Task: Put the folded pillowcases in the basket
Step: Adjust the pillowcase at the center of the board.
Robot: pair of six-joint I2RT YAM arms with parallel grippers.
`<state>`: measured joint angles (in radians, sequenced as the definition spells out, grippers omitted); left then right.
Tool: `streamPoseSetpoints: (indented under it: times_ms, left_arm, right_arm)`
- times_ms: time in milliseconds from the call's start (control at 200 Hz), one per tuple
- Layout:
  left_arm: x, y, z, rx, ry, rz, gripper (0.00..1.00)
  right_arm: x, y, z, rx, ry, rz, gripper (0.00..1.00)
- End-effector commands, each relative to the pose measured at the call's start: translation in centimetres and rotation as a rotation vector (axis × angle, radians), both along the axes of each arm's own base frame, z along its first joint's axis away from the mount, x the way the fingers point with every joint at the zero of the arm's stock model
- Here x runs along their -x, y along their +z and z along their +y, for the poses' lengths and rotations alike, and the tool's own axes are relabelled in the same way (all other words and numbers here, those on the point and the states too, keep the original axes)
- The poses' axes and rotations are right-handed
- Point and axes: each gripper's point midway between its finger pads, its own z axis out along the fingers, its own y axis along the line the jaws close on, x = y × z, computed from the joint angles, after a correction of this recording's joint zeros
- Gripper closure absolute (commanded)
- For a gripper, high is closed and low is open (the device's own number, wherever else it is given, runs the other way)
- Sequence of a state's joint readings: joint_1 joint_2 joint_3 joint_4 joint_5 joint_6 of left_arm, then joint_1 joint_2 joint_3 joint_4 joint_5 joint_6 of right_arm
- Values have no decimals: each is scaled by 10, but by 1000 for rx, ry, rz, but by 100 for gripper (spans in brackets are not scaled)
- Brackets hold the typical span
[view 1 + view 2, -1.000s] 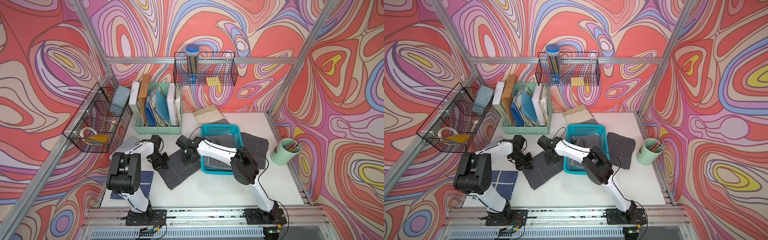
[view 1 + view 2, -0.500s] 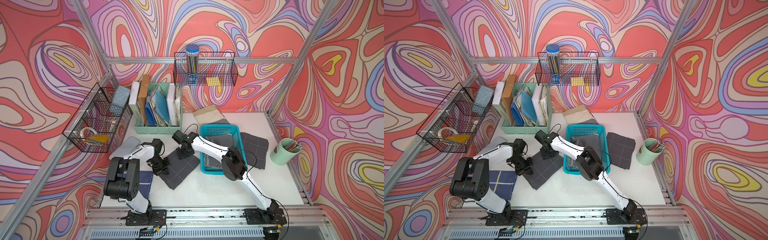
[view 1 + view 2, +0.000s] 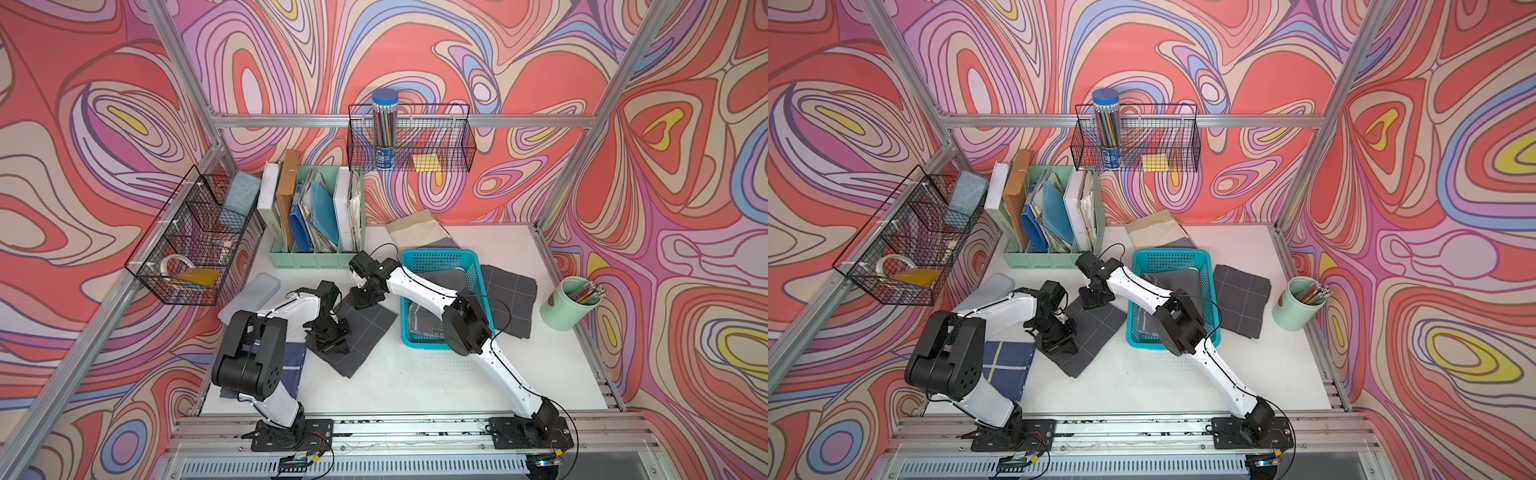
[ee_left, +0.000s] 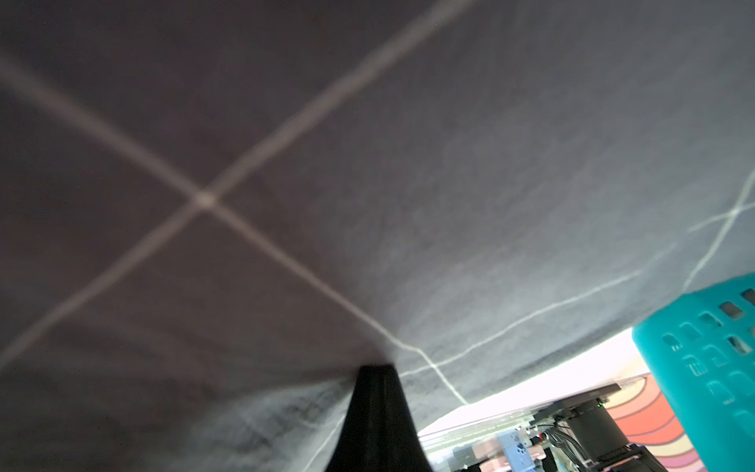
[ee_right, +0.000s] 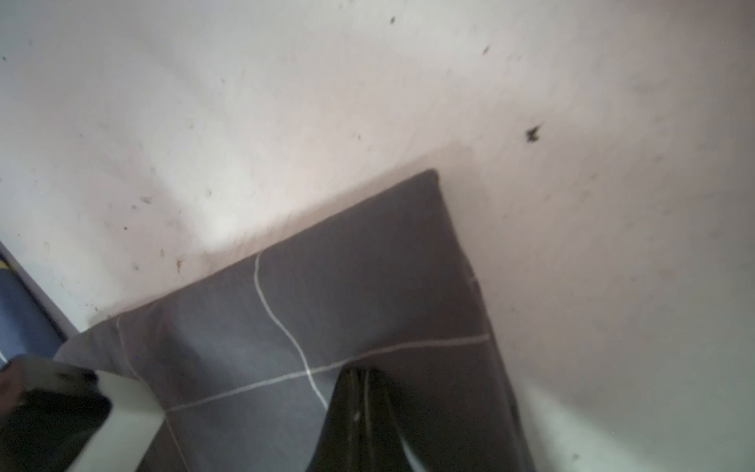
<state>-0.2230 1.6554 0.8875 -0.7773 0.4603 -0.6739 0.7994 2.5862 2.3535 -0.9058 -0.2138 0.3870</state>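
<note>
Pillowcase (image 3: pixel 370 330) pinched in both arms' closed jaws; cloth fills most of left wrist view

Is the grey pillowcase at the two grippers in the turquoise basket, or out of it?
Out: the grey pillowcase lies folded on the white table, beside the turquoise basket, not within its walls.

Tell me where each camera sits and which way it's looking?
Top views: high at the front, looking down on table, basket and pillowcase; left arm, right arm, left hand, right hand show.
Left wrist: on the left arm, close against the pillowcase, basket beyond; its shut hand tip shows.
Right wrist: on the right arm, facing the pillowcase corner on the table; its shut hand tip shows.
Shared: all views show the pillowcase; left wrist and top views share the basket.
</note>
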Motion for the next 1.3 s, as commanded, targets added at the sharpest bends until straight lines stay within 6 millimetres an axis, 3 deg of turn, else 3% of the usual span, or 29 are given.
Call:
streamPoseSetpoints:
  times_ms: [0,115,200,396,466,486,626,716,871,1071,1292]
  left_arm:
    - [-19,-9,-9,18,56,-24,100]
    - [-41,-3,-15,29,94,-73,100]
    - [-55,7,-17,37,122,-118,100]
    - [-75,52,-19,13,145,-289,100]
    - [-80,64,-16,-3,181,-350,100]
    - [-82,67,-17,4,191,-367,100]
    - [-105,87,-35,70,107,-439,100]
    - [-115,87,-47,76,6,-388,100]
    - [-121,62,-69,104,-66,-331,100]
    - [-125,24,-93,111,-118,-262,100]
    - [-144,5,-86,13,-103,-247,100]
  right_arm:
    - [-18,62,-6,-70,-27,-125,100]
    - [-8,113,-27,-87,-81,-187,100]
    - [1,139,-48,-91,-124,-237,100]
    - [39,185,-87,-120,-155,-320,100]
    - [50,188,-97,-121,-165,-326,100]
    - [55,199,-103,-138,-170,-339,100]
    - [76,196,-118,-86,-181,-318,100]
    - [85,178,-125,-50,-198,-271,100]
    - [94,153,-130,-31,-218,-226,100]
    - [93,150,-133,-14,-225,-226,100]
    - [94,151,-138,-2,-235,-230,100]
